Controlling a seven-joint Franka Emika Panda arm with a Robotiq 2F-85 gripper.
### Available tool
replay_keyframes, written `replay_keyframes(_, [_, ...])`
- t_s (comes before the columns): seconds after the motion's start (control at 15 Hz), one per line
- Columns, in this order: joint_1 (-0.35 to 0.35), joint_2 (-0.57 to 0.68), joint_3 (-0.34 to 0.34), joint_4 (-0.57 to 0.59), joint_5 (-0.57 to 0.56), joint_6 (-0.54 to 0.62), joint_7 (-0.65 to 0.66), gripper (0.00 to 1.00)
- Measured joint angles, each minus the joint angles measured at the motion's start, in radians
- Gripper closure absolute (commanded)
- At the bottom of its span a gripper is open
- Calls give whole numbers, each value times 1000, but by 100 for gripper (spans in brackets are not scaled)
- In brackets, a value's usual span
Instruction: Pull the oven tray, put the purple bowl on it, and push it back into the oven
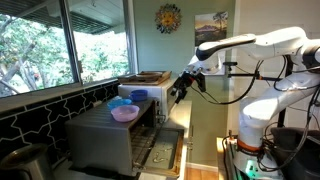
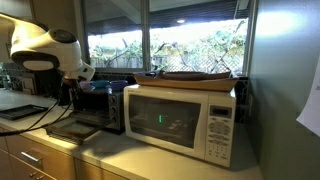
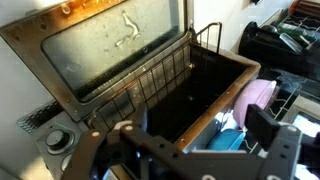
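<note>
the gripper (image 1: 181, 90) hangs in the air at 2 o'clock from the oven (image 1: 105, 140), above its open front, touching nothing. in the wrist view the gripper (image 3: 185, 150) is released: its fingers (image 3: 88, 152) stand wide apart with nothing between them.

the oven's door (image 1: 163, 152) is dropped down. the purple bowl (image 1: 124, 113) sits upright on the oven's roof, near the front edge. the blue bowl (image 1: 136, 96) stands just beside it at 1 o'clock. in the wrist view the purple bowl (image 3: 258, 100) shows at 3 o'clock of the dark cavity, outside it.

the oven tray (image 3: 160, 78) shows as thin bars at the mouth of the cavity, next to the hinge edge of the door (image 3: 100, 50), which lies at 10 o'clock. how far out the tray sits cannot be told.

in an exterior view the oven (image 2: 95, 105) stands on the counter (image 2: 110, 150), with a white microwave (image 2: 180, 118) just beside it at 3 o'clock. the white arm (image 1: 250, 45) reaches in from 10 o'clock.
</note>
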Motion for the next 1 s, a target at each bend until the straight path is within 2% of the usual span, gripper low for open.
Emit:
replay_keyframes(0.53, [102, 73, 162, 200, -160, 48, 80, 0])
replay_keyframes(1.0, [165, 226, 285, 288, -365, 288, 233, 0])
